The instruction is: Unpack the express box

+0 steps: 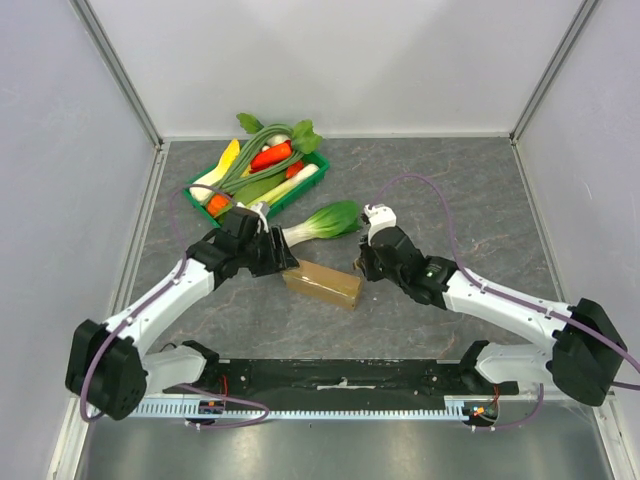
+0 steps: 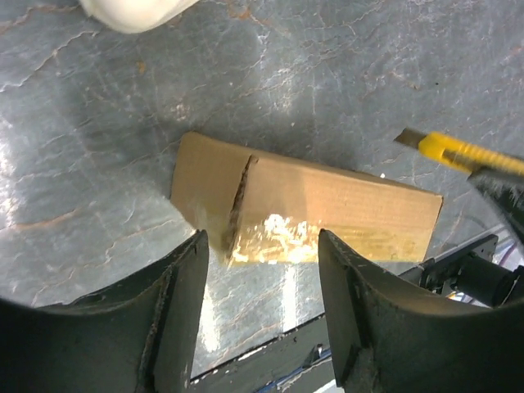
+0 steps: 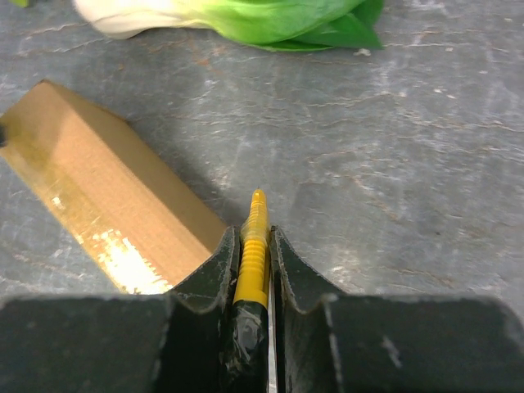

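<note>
The express box (image 1: 322, 283) is a small brown carton lying flat on the dark table between the two arms. In the left wrist view the box (image 2: 327, 205) shows shiny tape and a slit across its left part. My left gripper (image 2: 260, 270) is open and empty just above the box's left end (image 1: 287, 262). My right gripper (image 3: 255, 246) is shut on a yellow utility knife (image 3: 254, 246), whose tip sits beside the box's right end (image 3: 106, 196). The knife also shows in the left wrist view (image 2: 458, 151). In the top view the right gripper (image 1: 366, 262) is just right of the box.
A bok choy (image 1: 322, 221) lies just behind the box and shows in the right wrist view (image 3: 246, 18). A green tray (image 1: 315, 178) of vegetables stands at the back left. Grey walls enclose the table on three sides.
</note>
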